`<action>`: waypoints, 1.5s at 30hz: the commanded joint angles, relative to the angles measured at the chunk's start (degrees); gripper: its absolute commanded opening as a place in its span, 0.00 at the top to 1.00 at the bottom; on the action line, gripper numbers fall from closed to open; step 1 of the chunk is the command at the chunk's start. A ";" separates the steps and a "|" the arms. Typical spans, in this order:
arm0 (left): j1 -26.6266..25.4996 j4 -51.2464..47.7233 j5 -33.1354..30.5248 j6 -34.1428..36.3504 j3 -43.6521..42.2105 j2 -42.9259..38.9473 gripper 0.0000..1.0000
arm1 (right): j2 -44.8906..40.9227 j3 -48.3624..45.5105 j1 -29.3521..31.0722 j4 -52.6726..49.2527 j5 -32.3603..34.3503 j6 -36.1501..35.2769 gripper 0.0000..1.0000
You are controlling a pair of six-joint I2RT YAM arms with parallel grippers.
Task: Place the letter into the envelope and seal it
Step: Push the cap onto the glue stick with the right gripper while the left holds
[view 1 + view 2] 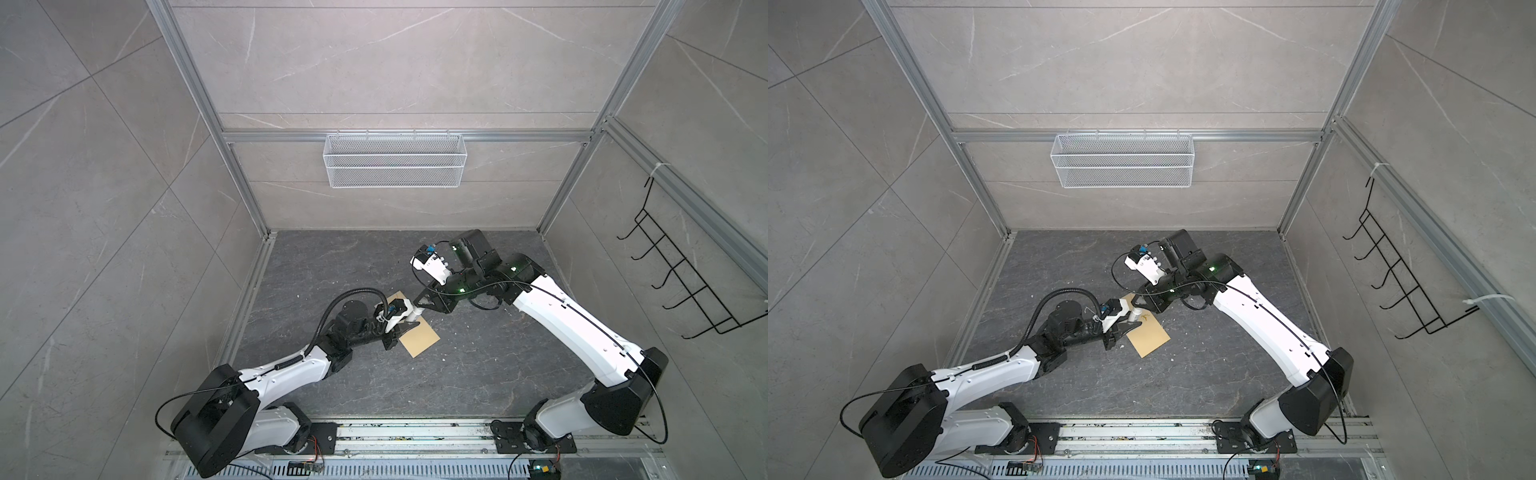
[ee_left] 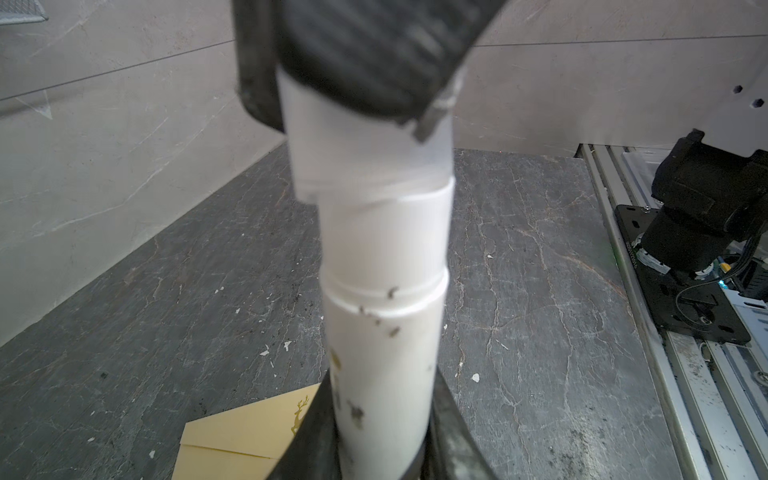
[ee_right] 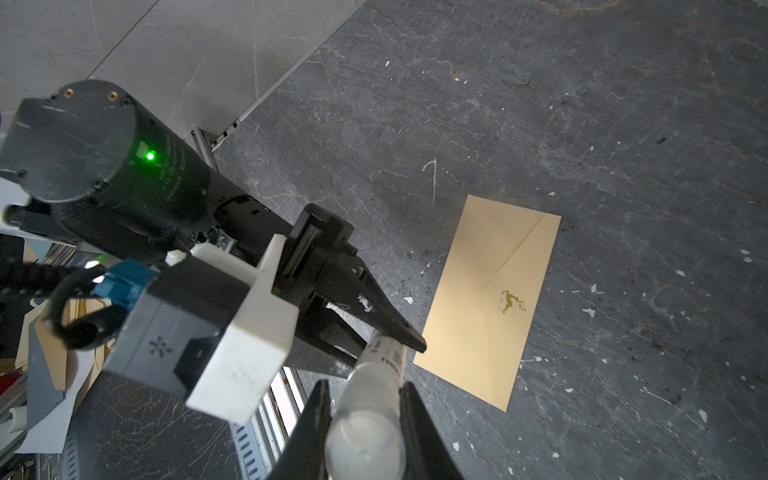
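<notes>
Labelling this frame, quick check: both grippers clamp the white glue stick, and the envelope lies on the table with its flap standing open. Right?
One thing is wrong: the flap is folded down flat on the envelope, as the right wrist view shows. The rest holds: left gripper and right gripper both clamp the white glue stick, and the envelope lies on the table.

The tube is blurred in the left wrist view, and the envelope beside it runs off the picture's edge. In a top view the left pincer, at the tube, covers the envelope's middle. The tube's print is unreadable.
</notes>
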 commanded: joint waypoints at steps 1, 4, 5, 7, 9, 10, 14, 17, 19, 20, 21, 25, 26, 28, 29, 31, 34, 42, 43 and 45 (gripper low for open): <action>-0.05 6.28 0.44 -0.47 2.11 0.16 1.00 | -0.62 -0.95 1.70 -0.70 -4.07 -0.07 0.87; -0.04 6.71 0.06 -0.46 1.94 0.14 1.00 | -1.11 -1.39 1.70 -0.16 -4.68 0.87 0.85; -0.10 6.97 0.07 -0.43 1.96 0.19 1.00 | -1.29 -1.48 1.69 -0.03 -4.98 1.02 0.84; -0.02 7.13 -0.06 -0.49 1.81 0.21 1.00 | -1.47 -1.83 1.66 0.19 -5.05 1.68 0.82; -0.02 7.42 -0.16 -0.47 1.74 0.20 1.00 | -1.64 -2.14 1.69 0.23 -5.26 2.06 0.81; -0.08 7.55 -0.12 -0.59 1.72 0.17 1.00 | -1.67 -2.33 1.69 0.28 -5.27 2.28 0.81; -0.07 7.74 -0.16 -0.63 1.64 0.21 1.00 | -1.99 -2.79 1.69 0.46 -5.19 2.50 0.81; -0.06 8.00 -0.17 -0.71 1.64 0.21 1.00 | -2.39 -3.13 1.66 0.63 -5.44 2.41 0.81; -0.02 8.07 -0.12 -0.85 1.55 0.21 1.00 | -2.76 -3.37 1.65 0.71 -5.38 2.24 0.81; -0.09 8.16 -0.12 -0.87 1.55 0.19 1.00 | -2.94 -3.50 1.68 0.72 -5.36 2.09 0.81; -0.02 8.27 -0.14 -0.93 1.56 0.13 1.00 | -3.17 -3.67 1.68 0.72 -5.36 1.90 0.80; -0.04 8.53 -0.20 -1.09 1.54 0.21 1.00 | -4.06 -4.30 1.69 0.81 -4.89 1.33 0.79; -0.02 8.58 -0.20 -1.15 1.55 0.20 1.00 | -4.19 -4.48 1.69 0.81 -4.54 1.26 0.79; -0.05 8.80 -0.20 -1.24 1.54 0.26 1.00 | -4.21 -4.48 1.67 0.57 -4.09 1.18 0.78; -0.02 8.85 -0.21 -1.27 1.61 0.32 1.00 | -4.12 -4.54 1.66 0.44 -3.96 1.06 0.78; -0.03 9.07 -0.20 -1.38 1.64 0.47 1.00 | -4.03 -4.56 1.67 0.19 -3.63 0.93 0.78; -0.05 8.94 -0.03 -1.52 1.81 0.64 1.00 | -3.88 -4.57 1.67 0.11 -3.04 0.84 0.78; -0.05 8.91 0.13 -1.72 2.09 1.06 1.00 | -3.51 -4.68 1.72 0.28 -3.97 0.68 0.78; -0.02 9.10 0.15 -1.72 2.08 1.06 1.00 | -3.59 -4.69 1.69 0.35 -4.40 0.67 0.77; -0.07 9.06 0.15 -1.79 2.00 1.04 1.00 | -4.08 -5.17 1.69 1.14 -5.00 0.75 0.76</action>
